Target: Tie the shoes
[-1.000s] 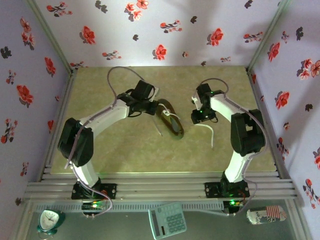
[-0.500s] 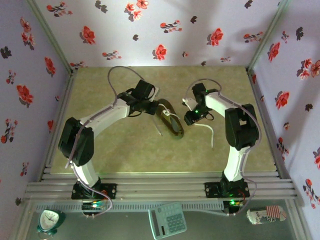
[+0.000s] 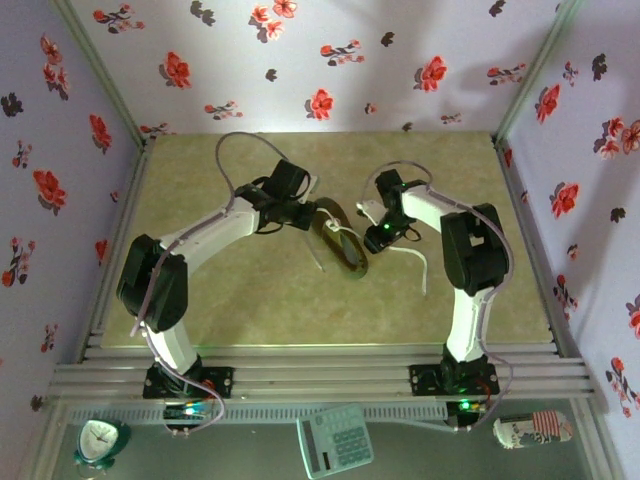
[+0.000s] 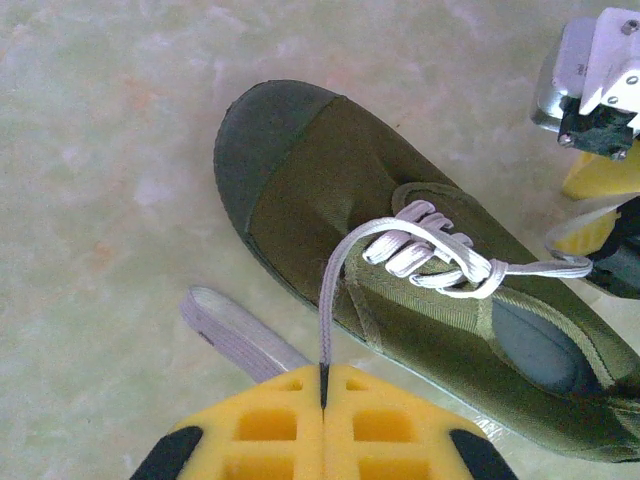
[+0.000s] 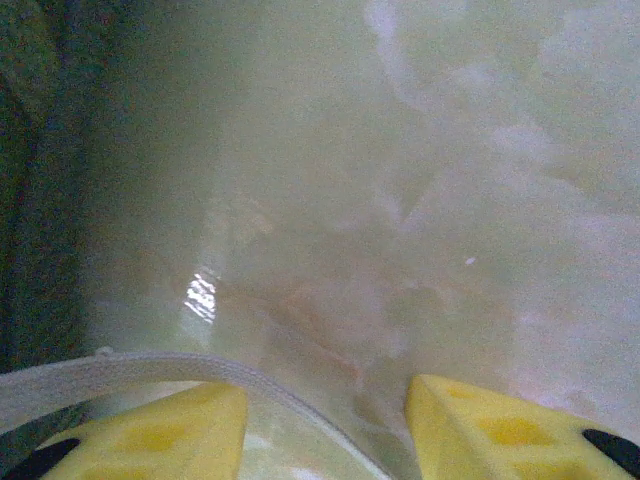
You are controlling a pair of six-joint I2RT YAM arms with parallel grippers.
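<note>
Seen from above, a marbled beige-green surface [image 3: 250,290] sits between walls papered with red flowers. At the left, the left arm bends inward. Its left tool [image 3: 306,214] hovers just beside a small olive-green sneaker [image 3: 342,245], which lies diagonally near the middle of the surface, a little toward the back. On the sneaker's other side, the right tool [image 3: 378,237] is close against it. Farther right, a loose white strand [image 3: 418,265] trails over the surface.

From the left wrist, the left tool's yellow pads [image 4: 270,425] are pressed together, pinching a white lace [image 4: 335,290]. The lace arcs up from the pads to a crossing of laces [image 4: 470,272] over the sneaker's tongue. A flat lace end [image 4: 235,335] lies on the surface beside the pads. The sneaker's dark toe cap points to the upper left and its dark opening is at the lower right. Another strand runs right from the crossing.

From the right wrist, the right tool's two yellow pads stand moderately apart and clamp nothing. A white strand crosses the left pad [image 5: 170,430] and curves down into the gap.

Below the arm bases, from left to right, lie a small clock [image 3: 100,440], a calculator [image 3: 335,440] and a can [image 3: 533,429].
</note>
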